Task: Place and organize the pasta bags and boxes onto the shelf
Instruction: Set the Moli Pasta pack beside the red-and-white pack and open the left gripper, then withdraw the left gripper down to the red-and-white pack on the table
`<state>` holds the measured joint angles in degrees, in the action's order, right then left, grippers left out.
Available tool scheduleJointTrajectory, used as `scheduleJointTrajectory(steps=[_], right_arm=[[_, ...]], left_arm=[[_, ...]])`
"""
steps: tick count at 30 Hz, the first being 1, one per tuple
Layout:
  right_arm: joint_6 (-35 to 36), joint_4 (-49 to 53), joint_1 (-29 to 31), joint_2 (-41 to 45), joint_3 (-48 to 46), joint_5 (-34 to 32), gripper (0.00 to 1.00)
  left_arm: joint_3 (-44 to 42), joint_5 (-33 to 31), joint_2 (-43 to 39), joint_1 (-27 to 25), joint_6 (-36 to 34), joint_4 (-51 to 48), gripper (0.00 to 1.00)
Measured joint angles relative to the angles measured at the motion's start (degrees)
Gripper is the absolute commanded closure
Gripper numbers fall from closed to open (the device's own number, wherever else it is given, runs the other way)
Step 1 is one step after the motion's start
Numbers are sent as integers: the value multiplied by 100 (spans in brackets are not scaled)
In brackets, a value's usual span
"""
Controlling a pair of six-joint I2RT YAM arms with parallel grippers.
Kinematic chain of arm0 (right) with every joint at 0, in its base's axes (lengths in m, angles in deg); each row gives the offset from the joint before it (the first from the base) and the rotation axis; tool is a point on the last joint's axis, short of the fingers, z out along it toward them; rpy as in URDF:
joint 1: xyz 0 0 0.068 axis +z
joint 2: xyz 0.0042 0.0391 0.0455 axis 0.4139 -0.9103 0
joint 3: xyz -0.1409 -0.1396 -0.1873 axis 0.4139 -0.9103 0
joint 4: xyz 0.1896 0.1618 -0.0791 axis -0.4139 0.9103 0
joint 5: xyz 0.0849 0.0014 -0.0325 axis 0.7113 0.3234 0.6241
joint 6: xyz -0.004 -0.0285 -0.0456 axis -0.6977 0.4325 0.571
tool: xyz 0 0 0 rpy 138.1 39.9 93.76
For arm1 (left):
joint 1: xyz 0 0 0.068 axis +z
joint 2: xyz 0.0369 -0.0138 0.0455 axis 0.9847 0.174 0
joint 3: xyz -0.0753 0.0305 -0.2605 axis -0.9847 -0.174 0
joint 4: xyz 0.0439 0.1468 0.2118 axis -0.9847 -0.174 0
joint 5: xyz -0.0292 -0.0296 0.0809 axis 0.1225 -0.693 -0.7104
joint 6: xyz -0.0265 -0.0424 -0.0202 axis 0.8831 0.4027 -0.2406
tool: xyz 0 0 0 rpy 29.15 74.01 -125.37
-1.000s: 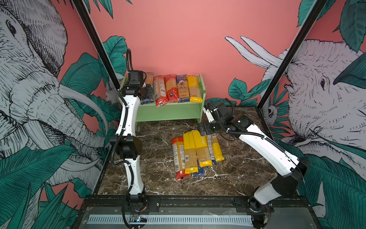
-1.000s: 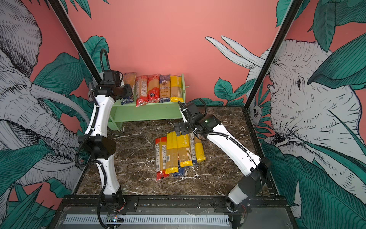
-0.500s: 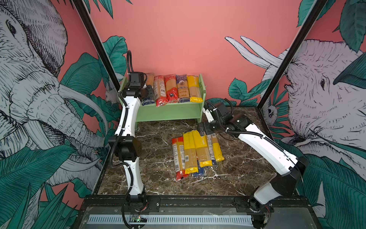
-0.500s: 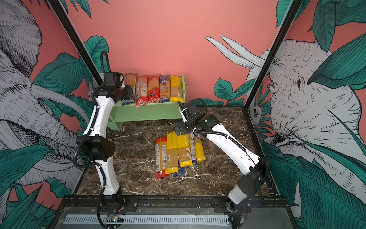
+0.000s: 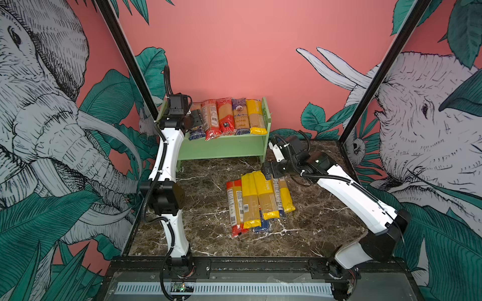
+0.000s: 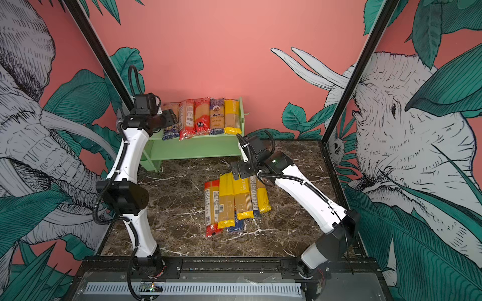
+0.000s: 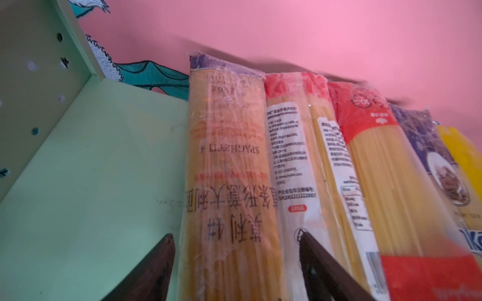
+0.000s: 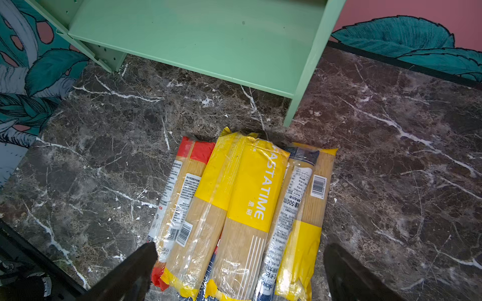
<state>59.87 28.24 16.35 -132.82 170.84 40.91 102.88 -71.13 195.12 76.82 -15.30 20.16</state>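
Left gripper: jaws stand apart, clamped on nothing. They straddle the near end of a tan pack. One finger is over bare green board, the other over the red-ended neighbour. A second ago the jaws were pinched on this pack, so this is the let-go. The pack lies flat on the top board.

In both top views the left gripper sits at upper centre-left, at the left end of the shelf. The arm has hardly shifted in that second; only the jaws have changed.

The tan pack is the leftmost of a row of packs, five in all, long sides parallel. It lies hard against the red-ended one. Bare board remains between it and the peg-holed side panel.

Right gripper: jaws spread wide as before, and empty. It hovers over the shelf-side end of the pile at centre frame, on the marble table. It is not touching any pack.

The pile holds about six packs, with yellow ones on top and a dark-blue one half buried. The lower board is bare.

Judgement:
- The fifth placement is done, and roughly half the stock is still on the marble.
- The left gripper should withdraw straight back, or it may drag the freed pack out of line.
- The top board looks to have room for perhaps one more pack; the rest belong on the lower board.
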Motion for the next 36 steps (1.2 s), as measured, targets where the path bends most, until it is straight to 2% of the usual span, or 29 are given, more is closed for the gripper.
scheduleJointTrajectory(steps=[6, 10, 15, 21, 26, 29, 36], right_arm=[[-2, -24, -20, 127, -109, 4, 1], [-22, -22, -22, 260, -190, 7, 1], [-109, -35, -24, 540, -448, -4, 1], [-260, 33, 96, 927, -741, -133, 1], [-433, 149, 529, 1252, -1008, -350, 1], [-540, 216, 785, 1449, -1172, -485, 1], [-859, 409, 1145, 2059, -1622, -802, 1]], left_arm=[[-15, -7, -219, 0, 0, 9, 19], [-387, -37, -623, 0, 4, 13, 19], [-1648, -168, -1764, -35, 66, 157, 18], [-3453, -463, -3641, -302, 271, 315, 18], [-4839, -697, -5115, -957, 634, 350, 19], [-5554, -857, -5733, -1451, 907, 313, 19], [-7012, -1283, -6336, -2828, 1593, 249, 20]])
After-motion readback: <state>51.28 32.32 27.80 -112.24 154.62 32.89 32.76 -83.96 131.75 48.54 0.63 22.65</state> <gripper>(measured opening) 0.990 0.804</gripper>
